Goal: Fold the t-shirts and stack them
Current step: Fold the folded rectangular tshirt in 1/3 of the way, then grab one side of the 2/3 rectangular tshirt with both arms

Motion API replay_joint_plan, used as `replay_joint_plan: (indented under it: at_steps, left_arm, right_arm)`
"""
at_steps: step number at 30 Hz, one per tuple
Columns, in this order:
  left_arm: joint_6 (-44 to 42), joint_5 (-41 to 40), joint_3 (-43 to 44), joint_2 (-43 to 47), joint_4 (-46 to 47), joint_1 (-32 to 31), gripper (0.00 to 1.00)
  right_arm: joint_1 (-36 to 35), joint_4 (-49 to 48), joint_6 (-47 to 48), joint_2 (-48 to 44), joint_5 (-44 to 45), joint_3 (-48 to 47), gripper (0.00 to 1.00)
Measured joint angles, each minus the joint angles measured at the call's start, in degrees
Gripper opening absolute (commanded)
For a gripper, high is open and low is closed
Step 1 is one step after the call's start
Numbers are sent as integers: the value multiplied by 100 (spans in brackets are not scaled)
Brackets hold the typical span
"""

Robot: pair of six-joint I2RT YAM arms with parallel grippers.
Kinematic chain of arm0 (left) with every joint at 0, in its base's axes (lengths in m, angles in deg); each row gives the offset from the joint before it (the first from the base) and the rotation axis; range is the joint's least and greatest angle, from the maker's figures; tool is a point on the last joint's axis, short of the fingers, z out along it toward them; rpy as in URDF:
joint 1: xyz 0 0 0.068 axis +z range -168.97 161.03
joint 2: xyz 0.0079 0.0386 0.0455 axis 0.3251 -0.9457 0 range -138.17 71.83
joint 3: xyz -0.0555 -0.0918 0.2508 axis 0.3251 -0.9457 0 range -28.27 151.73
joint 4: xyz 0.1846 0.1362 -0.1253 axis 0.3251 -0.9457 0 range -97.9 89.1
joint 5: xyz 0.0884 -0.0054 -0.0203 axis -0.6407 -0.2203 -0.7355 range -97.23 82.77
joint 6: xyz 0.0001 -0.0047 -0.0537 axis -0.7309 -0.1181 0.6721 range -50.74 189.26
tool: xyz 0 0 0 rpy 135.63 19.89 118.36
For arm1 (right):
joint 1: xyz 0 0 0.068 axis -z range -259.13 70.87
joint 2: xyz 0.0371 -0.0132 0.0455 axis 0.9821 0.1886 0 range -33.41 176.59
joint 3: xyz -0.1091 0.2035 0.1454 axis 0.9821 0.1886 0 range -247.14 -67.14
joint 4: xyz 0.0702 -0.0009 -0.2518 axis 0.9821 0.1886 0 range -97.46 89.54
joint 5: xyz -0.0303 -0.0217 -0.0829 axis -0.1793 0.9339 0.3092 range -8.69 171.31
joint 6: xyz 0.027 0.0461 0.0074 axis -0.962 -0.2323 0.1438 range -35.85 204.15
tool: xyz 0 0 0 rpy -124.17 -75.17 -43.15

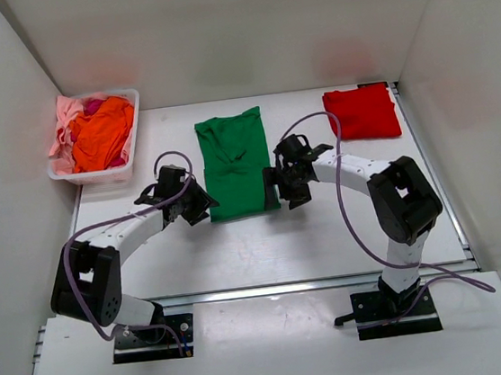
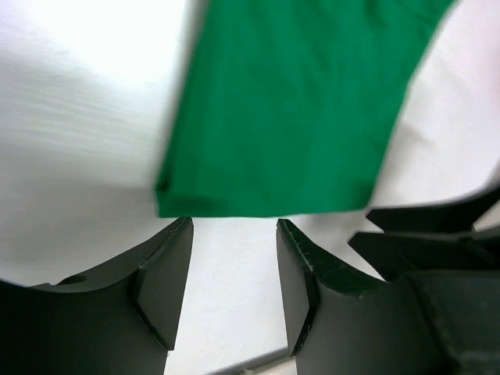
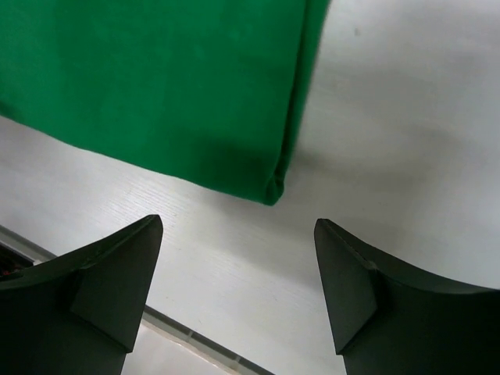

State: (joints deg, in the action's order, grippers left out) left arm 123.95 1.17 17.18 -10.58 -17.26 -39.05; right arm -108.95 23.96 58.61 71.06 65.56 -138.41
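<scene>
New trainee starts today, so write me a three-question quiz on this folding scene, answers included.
1. True or false: the left gripper is clamped on the green t-shirt.
2. Where is the red t-shirt? A: under the green t-shirt. B: folded, at the far right corner of the table. C: between the two arm bases.
3. What colour is the t-shirt lying on top in the white basket?

Key
1. False: its jaws stand open with nothing between them, just short of the shirt's near corner.
2. B.
3. Orange: the orange t-shirt sits on top, with pink beside it.
</scene>
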Motion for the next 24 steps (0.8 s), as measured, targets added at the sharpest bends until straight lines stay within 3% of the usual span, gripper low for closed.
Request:
replay_joint_plan:
  at_steps: [12, 17, 19, 24]
  left_arm:
    - [136, -590, -201, -289, -109, -203, 57]
    - [232, -605, -201, -581, -50, -374, 58]
    - [251, -610, -201, -610, -2, -409, 57]
    - [310, -660, -260, -614, 170, -415, 57]
  right_arm:
    - [144, -505, -647, -96, 326, 485, 57]
    - [144, -763, -841, -94, 260, 603, 54]
    - [138, -804, -890, -94, 260, 625, 47]
    - [136, -1014, -1047, -72, 192, 713, 44]
